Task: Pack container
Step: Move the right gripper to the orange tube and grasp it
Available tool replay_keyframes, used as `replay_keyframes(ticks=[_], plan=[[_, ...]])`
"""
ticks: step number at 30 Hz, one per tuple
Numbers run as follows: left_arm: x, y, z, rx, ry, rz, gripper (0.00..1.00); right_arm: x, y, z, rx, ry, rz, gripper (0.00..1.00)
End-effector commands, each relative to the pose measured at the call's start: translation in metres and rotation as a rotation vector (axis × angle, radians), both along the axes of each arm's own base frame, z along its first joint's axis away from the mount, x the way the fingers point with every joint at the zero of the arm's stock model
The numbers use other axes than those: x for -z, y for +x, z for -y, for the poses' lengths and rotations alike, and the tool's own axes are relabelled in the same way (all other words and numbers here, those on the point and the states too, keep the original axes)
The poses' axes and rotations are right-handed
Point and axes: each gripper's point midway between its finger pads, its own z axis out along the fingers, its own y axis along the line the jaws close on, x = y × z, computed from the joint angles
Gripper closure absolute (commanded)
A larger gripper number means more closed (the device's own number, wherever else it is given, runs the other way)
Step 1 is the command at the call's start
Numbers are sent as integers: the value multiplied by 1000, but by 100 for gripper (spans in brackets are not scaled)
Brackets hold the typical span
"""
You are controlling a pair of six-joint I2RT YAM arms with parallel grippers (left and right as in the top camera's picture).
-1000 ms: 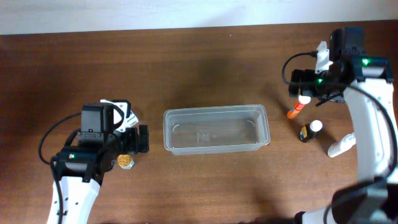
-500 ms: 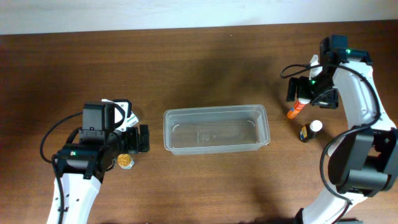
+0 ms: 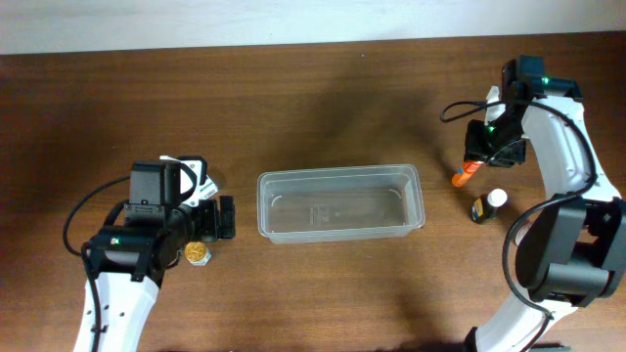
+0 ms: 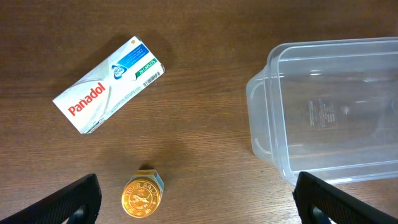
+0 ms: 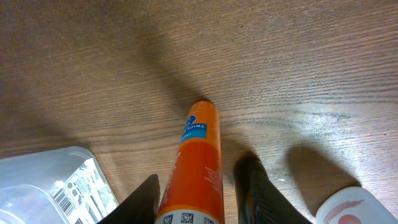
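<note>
Overhead view of a dark wooden table [image 3: 323, 88] with two robot arms. The clear plastic container [image 3: 337, 203] sits between them, open side up, with nothing visible inside.

Left gripper [image 3: 226, 219]: its fingers are spread wide apart and hold nothing. From its own camera, the container lies ahead and to the right of the fingers, its near corner just beyond the right finger. A white Panadol box [image 4: 109, 93] lies flat on the table ahead and to the left, at a slant. A small gold round tin [image 4: 142, 198] sits between the fingers, nearer the left one, touching neither.

Right gripper [image 5: 198, 186]: it is lowered over an orange tube [image 5: 200, 158] that stands on the table. Two dark fingers stand on either side of the tube, slightly apart, with a sliver of wood showing beside the right one. A corner of the container shows beyond the left finger. A small dark bottle with a white cap [image 3: 487, 205] stands near the tube, on the side away from the container.
</note>
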Motion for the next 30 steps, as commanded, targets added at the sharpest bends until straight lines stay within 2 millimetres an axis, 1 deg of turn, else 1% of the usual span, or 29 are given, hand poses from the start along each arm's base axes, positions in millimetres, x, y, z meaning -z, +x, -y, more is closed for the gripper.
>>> replay_keyframes(ticks=[1, 9, 12, 14, 16, 20, 23, 26, 28, 30], plan=[[-8, 4, 1, -4, -17, 19, 0, -3, 4, 0, 7, 4, 12, 69], [-8, 4, 1, -4, -17, 19, 1, -5, 5, 0, 6, 3, 19, 74], [-8, 4, 1, -4, -17, 19, 1, -11, 6, 0, 5, 0, 34, 76], [-8, 4, 1, -3, -17, 19, 0, -19, 6, -3, -1, -3, 54, 76], [-8, 4, 1, -4, -17, 19, 1, -31, 6, -8, -12, -4, 84, 76], [-8, 4, 1, -4, -17, 19, 1, -68, -2, -26, -53, 5, 147, 76], [-8, 4, 1, -4, -17, 19, 1, -101, -22, -44, -96, 5, 176, 76], [-8, 4, 1, -4, -16, 19, 1, -130, -47, -71, -161, 32, 212, 76], [-8, 4, 1, -4, -17, 19, 1, -145, -62, -91, -215, 51, 235, 76], [-8, 4, 1, -4, -17, 19, 1, -155, -74, -106, -262, 57, 252, 76]])
